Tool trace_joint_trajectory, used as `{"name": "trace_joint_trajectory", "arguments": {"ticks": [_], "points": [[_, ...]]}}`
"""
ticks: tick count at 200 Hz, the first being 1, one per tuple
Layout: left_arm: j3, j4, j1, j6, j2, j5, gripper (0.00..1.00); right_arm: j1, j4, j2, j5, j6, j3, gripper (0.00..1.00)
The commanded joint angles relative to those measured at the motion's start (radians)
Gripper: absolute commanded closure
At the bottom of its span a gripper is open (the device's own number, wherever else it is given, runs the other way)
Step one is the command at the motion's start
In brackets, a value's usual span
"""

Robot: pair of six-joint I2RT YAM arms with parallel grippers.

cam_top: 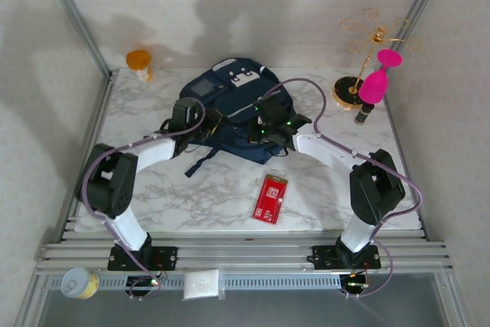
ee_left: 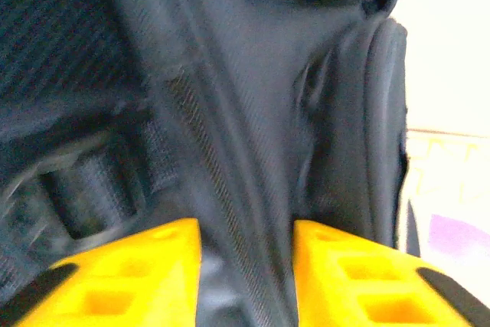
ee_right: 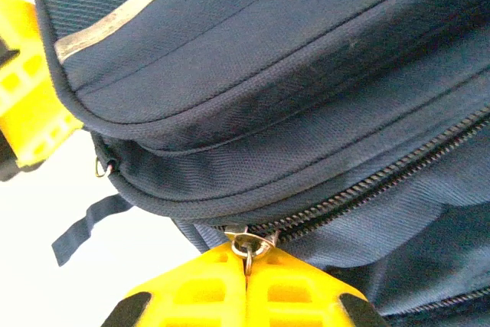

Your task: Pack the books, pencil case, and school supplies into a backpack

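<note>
Backpack (ee_right: 306, 112) zipper pull (ee_right: 246, 246) inside right gripper (ee_right: 246, 267)

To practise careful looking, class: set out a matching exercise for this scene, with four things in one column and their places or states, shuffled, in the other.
Things:
1 backpack
2 red packet
3 right fingers
4 orange jar

Places or states:
A far left corner
B shut on a zipper pull
C lying flat in front of the backpack
D centre of the table

Pairs: 1-D, 2-C, 3-B, 4-A
</note>
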Motion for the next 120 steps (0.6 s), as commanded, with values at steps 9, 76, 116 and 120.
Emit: {"name": "trace_joint_trajectory", "arguments": {"ticks": [9, 76, 116, 120], "points": [[-0.143, 0.152, -0.132, -0.216, -0.13, -0.056, 0.51, 0.018, 0.047, 0.007, -0.044, -0.039, 0.035, 1.0], [-0.055, 0.185, -0.268, -0.384, -0.043, -0.264, 0.59, 0.019, 0.14, -0.023, -0.079, -0.049, -0.057, 1.0], [-0.117, 0.247, -0.274, -0.478, -0.058, -0.364, 0.65, 0.019, 0.155, -0.036, -0.073, -0.056, -0.078, 1.0], [-0.118, 0.242, -0.274, -0.487, -0.056, -0.367, 0.65, 0.019, 0.162, -0.036, -0.079, -0.06, -0.08, 1.0]]}}
